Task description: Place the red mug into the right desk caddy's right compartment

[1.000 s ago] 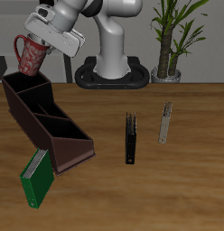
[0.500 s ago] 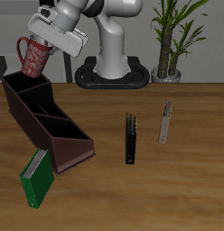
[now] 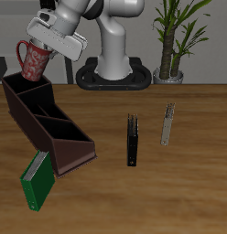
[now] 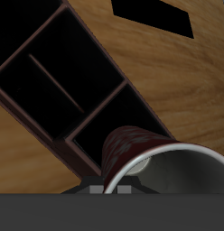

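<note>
The red mug hangs tilted in my gripper, which is shut on its rim. It is held in the air above the back end of the right desk caddy, a long maroon-brown box with dividers. The right compartment, the squarish end cell, lies just below the mug. In the wrist view the mug shows close up with its pale inside, over the caddy and beside the end cell. My fingertips are mostly hidden by the mug.
A green book stands at the caddy's low slanted end near the table's front edge. A black upright book and a pale thin book stand mid-table. The robot base and a potted plant stand at the back.
The gripper and the mug have barely shifted, only a slight lowering and tilt above the caddy's back end. Nothing else has moved.
</note>
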